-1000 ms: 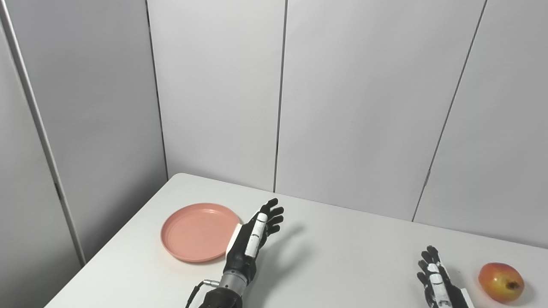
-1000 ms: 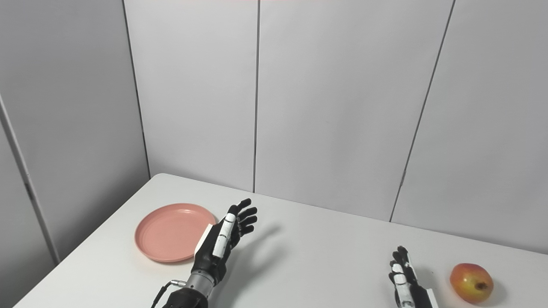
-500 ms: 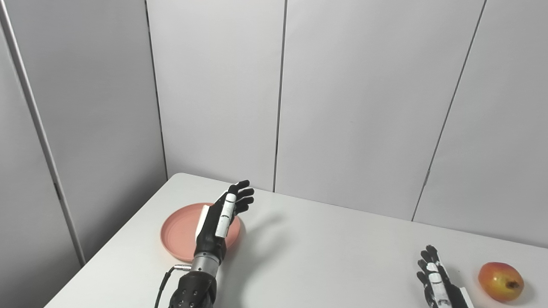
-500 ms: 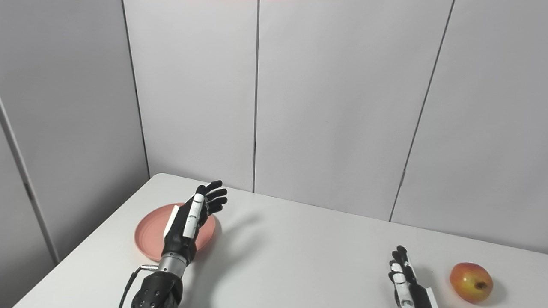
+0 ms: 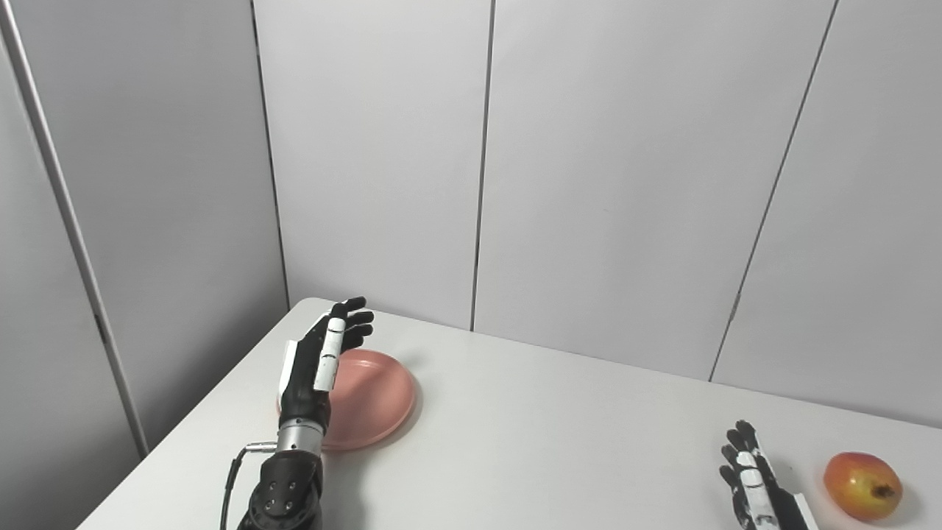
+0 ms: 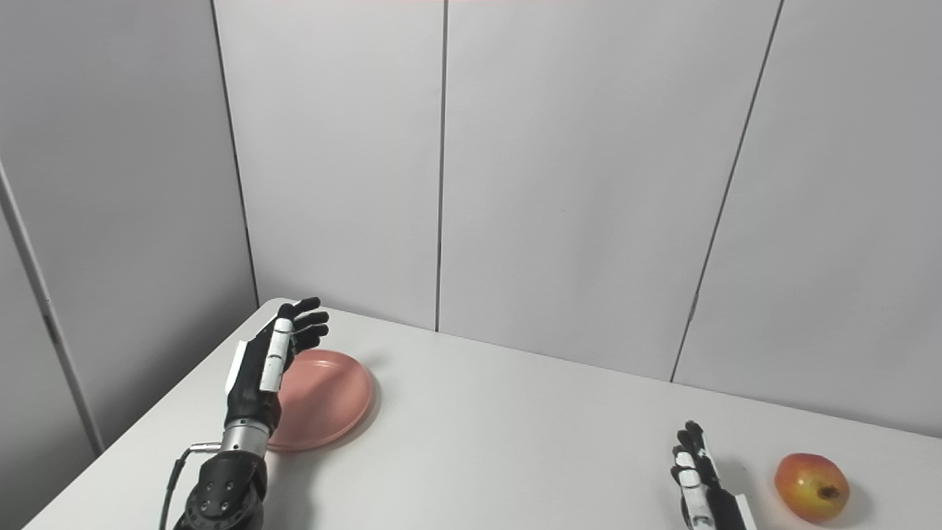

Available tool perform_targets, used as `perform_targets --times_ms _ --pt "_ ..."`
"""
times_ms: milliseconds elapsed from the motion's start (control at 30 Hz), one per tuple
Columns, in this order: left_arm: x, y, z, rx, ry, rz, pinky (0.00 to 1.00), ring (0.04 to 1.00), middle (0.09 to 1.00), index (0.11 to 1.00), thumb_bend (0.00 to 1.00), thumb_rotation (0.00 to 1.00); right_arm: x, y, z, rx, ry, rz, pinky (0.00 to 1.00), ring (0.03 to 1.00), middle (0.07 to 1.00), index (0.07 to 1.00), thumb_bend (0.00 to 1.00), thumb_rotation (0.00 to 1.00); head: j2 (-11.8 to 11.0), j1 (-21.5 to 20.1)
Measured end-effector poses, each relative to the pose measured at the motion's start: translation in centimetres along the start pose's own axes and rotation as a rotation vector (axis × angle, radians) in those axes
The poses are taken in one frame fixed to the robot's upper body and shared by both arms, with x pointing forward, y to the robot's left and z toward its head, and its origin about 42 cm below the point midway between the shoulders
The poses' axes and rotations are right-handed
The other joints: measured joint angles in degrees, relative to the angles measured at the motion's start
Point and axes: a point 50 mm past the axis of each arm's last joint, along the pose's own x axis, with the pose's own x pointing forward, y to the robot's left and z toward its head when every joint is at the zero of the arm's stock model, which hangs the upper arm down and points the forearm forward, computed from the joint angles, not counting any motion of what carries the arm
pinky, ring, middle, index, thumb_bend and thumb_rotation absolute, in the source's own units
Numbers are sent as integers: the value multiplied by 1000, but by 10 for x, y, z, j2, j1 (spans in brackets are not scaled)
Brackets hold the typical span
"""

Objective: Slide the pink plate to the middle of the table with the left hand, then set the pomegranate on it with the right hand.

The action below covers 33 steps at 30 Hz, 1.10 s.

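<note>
Pink plate (image 5: 368, 397) sits at the table's left end — unslid; left hand (image 5: 316, 364) raised by its left rim, fingers spread, empty. Pomegranate (image 5: 862, 486) untouched — right hand (image 5: 754, 493) open beside it.

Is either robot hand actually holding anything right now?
No. The left robot hand is open over the pink plate's left side; the right robot hand is open beside the pomegranate, apart from it.
</note>
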Motion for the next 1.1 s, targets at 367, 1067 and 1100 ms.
perform_targets --times_ms 367,1067,1100 --pt "9 28 3 20 -32 73 660 694 705 684 530 1000 3 -2 0 12 -2 0 1000 1000 1000 1000 406 913 -1 2" --pt "11 63 -26 -8 51 180 686 712 717 705 618 1000 3 -2 0 21 -3 -2 1000 1000 1000 1000 365 901 -11 5" --pt "12 64 -29 -11 65 184 688 716 722 710 618 1000 3 -2 0 22 -3 -3 1000 1000 1000 1000 358 893 -11 6"
